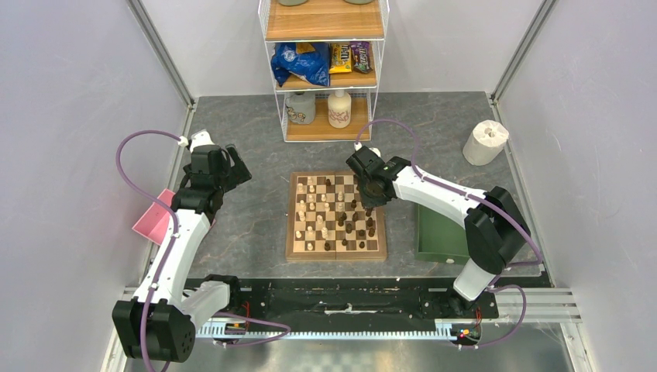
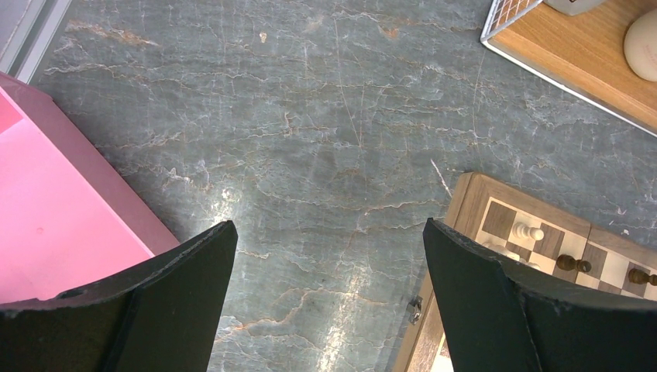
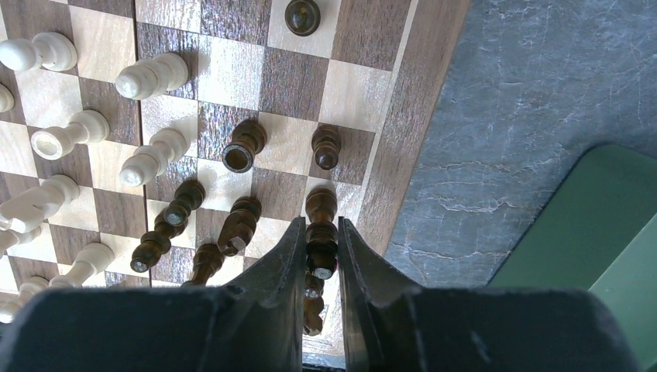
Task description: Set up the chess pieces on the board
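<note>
Top external, nearest first: both arm bases at near edge of table (image 1: pixel 248 225). Next out, board (image 1: pixel 295 249) at table centre, square to that edge. Pink tray (image 1: pixel 153 218) well off to its left, green tray (image 1: pixel 436 236) near its right side. Chess pieces (image 1: pixel 310 225) standing on board: cream ones mostly in left columns, dark brown mostly in right columns, a few dark ones loose mid-board, rows not tidy. Right gripper (image 1: pixel 370 200) over board's right half toward far side, pointing down. Right wrist close-up: closed tight around a dark piece (image 3: pixel 321 203), upright, over last column next to board's right border. Right fingers (image 3: pixel 283 256) pressed against both sides of it. Base touching square or lifted: cannot tell. More dark pieces crowded just beside it, cream ones beyond those. Left gripper (image 1: pixel 226 164) well apart from board, out past its far left corner, above bare table. Left wrist: jaws spread wide, nothing between left fingers (image 2: pixel 182 283), pink tray at one edge of view, board corner at other. Farthest: wire shelf (image 1: pixel 325 77) with snack bags at back centre, paper roll (image 1: pixel 486 142) back right.
</note>
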`<action>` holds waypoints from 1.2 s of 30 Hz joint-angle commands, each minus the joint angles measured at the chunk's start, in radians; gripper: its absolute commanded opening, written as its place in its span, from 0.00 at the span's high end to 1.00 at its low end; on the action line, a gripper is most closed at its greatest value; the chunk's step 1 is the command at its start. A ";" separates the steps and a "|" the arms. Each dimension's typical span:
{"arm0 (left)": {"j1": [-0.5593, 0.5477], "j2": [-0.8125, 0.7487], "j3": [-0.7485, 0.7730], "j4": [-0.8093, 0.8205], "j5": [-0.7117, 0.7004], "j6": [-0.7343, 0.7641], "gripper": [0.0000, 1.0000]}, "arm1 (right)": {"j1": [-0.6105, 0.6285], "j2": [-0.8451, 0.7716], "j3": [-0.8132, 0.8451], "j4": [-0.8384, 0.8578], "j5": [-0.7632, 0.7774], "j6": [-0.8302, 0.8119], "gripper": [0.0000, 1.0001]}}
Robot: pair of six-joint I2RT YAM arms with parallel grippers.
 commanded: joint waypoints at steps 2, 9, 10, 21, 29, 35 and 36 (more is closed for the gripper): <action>0.001 -0.010 -0.003 0.043 0.008 0.009 0.02 | -0.001 -0.021 0.005 0.007 0.009 0.006 0.76; 0.000 -0.006 -0.003 0.044 0.012 0.008 0.02 | 0.000 -0.040 0.000 -0.005 -0.003 0.000 0.75; 0.001 -0.005 -0.003 0.046 0.015 0.008 0.02 | 0.000 -0.036 -0.002 -0.004 -0.005 0.000 0.75; 0.001 -0.004 -0.004 0.047 0.015 0.008 0.02 | 0.000 -0.021 0.025 -0.005 -0.008 -0.011 0.56; 0.001 -0.002 0.001 0.046 0.016 0.010 0.02 | -0.004 0.010 0.133 -0.010 0.018 -0.039 0.50; 0.001 -0.002 0.006 0.042 0.016 0.010 0.02 | -0.030 0.049 0.170 -0.017 0.017 -0.049 0.50; 0.001 -0.002 0.006 0.043 0.015 0.012 0.02 | -0.037 0.052 0.168 -0.017 0.016 -0.048 0.50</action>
